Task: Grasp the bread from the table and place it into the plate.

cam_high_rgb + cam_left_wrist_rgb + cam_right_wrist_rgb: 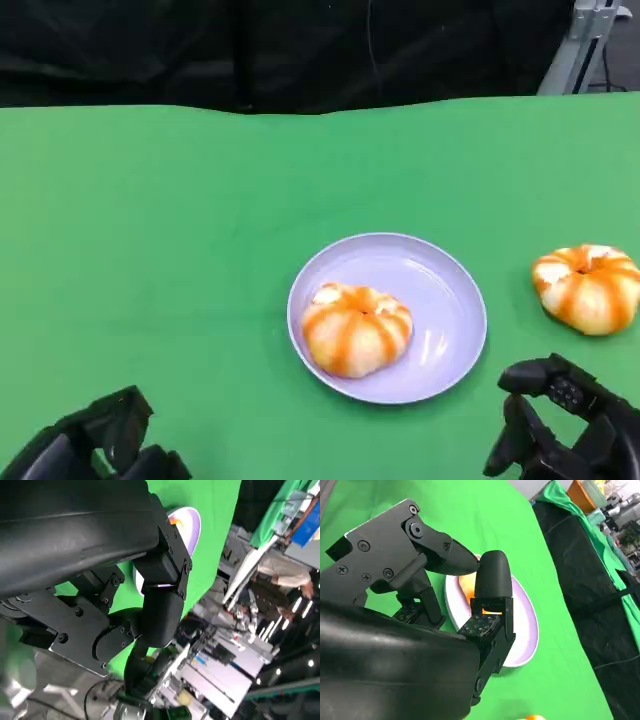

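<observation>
Fingers of right hand: closed, grasping nothing. Round orange-striped bread bun lies on green counter just beyond them; another occupies lavender plate. Risk: sideways approach nudges bun, rolling it away.

Orange-striped cream bread, lavender plate, green table.

Head view looks down on table from above; both wrist views sit close behind their hands, sharing the plate.
</observation>
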Robot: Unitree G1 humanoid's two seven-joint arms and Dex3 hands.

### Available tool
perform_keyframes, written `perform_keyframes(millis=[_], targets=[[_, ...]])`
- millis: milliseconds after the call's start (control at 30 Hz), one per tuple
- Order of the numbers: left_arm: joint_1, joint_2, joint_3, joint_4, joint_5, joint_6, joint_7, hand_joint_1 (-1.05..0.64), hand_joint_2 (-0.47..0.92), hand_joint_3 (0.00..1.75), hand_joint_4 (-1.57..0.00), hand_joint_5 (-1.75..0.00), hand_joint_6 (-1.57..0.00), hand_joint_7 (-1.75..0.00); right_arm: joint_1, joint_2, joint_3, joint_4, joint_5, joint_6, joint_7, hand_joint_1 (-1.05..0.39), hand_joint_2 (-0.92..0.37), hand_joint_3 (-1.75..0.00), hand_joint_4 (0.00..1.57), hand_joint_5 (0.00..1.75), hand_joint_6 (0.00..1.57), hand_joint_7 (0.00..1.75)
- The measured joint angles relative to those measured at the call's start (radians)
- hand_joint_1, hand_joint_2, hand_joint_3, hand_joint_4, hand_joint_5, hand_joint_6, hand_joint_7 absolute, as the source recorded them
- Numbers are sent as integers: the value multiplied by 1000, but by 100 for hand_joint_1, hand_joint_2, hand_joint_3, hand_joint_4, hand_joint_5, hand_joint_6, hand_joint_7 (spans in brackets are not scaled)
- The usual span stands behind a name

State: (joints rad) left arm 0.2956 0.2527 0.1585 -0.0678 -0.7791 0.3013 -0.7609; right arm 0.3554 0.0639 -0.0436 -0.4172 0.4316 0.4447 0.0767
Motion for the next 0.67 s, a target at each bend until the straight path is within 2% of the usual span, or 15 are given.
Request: perform_keyframes(millis=[200, 367, 533, 667], targets=[[-18, 0, -1, 19, 15, 2, -3, -14, 59, 98, -95, -175, -84, -172, -8, -4, -26, 17, 7, 5, 19, -16, -52, -112, 95, 156, 87, 134], [-19, -2, 0, 20, 22, 21, -3, -13, 56, 108, -95, -175, -84, -170, -5, -4, -25, 18, 7, 6, 27, -16, -54, -110, 93, 160, 86, 133], [-20, -9, 13, 19, 22, 27, -3, -13, 58, 107, -95, -175, -86, -166, 8, -4, -25, 12, 7, 7, 27, -16, -55, -107, 93, 159, 86, 134], [-25, -27, 20, 15, 56, -30, -2, -14, 61, 107, -95, -175, -86, -165, 16, -4, -24, 0, 7, 7, 28, -17, -55, -106, 93, 158, 87, 133]])
